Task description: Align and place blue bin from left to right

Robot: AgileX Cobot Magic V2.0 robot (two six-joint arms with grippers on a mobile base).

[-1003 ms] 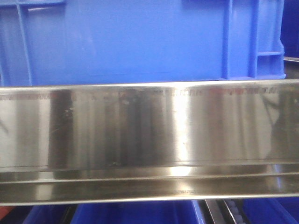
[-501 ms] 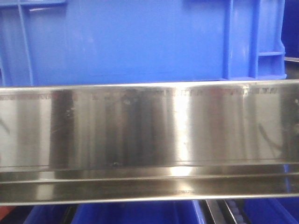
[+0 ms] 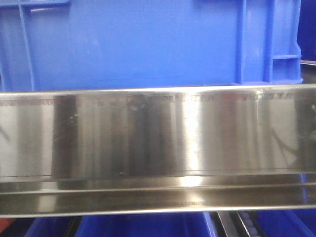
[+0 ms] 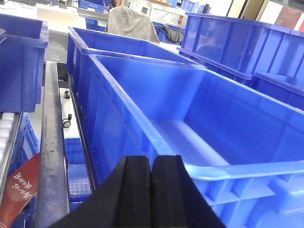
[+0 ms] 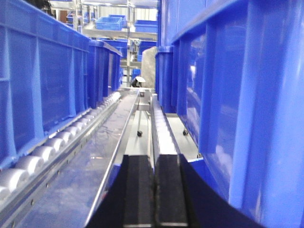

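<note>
The blue bin (image 3: 138, 44) fills the top of the front view, its glossy side wall and ribbed right corner standing just behind a steel rail (image 3: 158, 138). In the left wrist view the bin (image 4: 223, 128) lies open and empty right ahead. My left gripper (image 4: 151, 164) is shut, with nothing between its black pads, and hovers by the bin's near left corner rim. In the right wrist view a blue bin wall (image 5: 237, 95) rises close on the right. My right gripper (image 5: 154, 164) is shut and empty, low beside that wall.
More blue bins (image 4: 128, 52) line up behind and to the right (image 4: 247, 42) in the left wrist view. A roller track (image 5: 52, 147) and a row of bins (image 5: 42, 80) run along the left of the right wrist view. Lower bins (image 3: 143, 226) show under the rail.
The bin and rail hold the same place across the front frames. Only faint dark reflections on the right end of the rail shift slightly.
</note>
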